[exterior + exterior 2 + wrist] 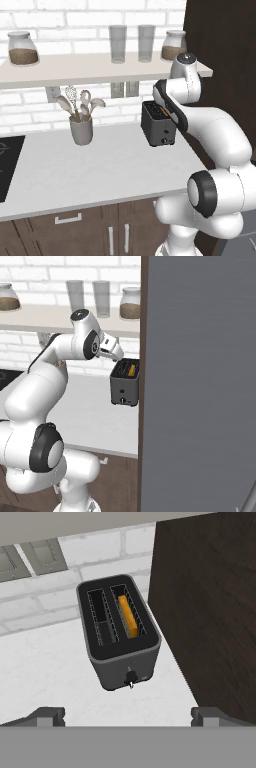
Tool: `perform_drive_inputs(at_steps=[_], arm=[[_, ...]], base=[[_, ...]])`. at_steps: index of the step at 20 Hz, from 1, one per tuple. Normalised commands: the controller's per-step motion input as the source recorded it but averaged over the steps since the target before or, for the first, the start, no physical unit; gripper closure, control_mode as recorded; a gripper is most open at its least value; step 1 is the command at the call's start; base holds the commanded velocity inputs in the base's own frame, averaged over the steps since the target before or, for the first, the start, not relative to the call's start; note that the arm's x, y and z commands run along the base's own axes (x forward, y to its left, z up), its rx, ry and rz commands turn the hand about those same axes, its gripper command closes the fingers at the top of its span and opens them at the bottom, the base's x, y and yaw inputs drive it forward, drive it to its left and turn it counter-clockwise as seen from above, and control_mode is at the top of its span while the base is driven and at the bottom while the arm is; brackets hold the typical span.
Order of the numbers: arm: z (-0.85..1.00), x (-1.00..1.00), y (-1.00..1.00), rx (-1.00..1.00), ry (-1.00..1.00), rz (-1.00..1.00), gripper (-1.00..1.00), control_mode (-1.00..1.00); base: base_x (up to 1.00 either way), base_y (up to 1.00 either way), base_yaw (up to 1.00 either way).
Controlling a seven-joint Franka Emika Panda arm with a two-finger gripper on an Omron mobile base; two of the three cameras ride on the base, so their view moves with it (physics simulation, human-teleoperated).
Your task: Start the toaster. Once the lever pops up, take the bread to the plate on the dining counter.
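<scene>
Gripper spread wide, empty, above toaster at worktop's right end. Bread sits in the slot: light, crumbly; pinch exposed top edge gently.

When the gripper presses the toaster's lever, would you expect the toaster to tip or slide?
The toaster looks boxy and low, so it probably won't tip. On the smooth white worktop it might slide a little. The wide-open gripper hangs apart above it.

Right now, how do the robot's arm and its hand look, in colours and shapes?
The arm is glossy white, made of thick rounded segments, with dark grey to black rings and caps at the joints. No cables show, but small light markings do on the dark caps. The hand ends in two small dark grey fingertips, blocky in shape.
</scene>
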Motion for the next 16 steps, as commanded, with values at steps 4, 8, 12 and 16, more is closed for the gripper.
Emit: perform_drive_inputs(at_steps=[4,8,12,16], arm=[[0.00,0.00,0.00,0.00,0.00,0.00,-1.00,-1.00],[0.00,0.00,0.00,0.00,0.00,0.00,-1.00,-1.00],[0.00,0.00,0.00,0.00,0.00,0.00,-1.00,-1.00],[0.00,0.00,0.00,0.00,0.00,0.00,-1.00,-1.00]], base=[[0.00,0.00,0.00],[0.00,0.00,0.00],[0.00,0.00,0.00],[0.00,0.00,0.00]])
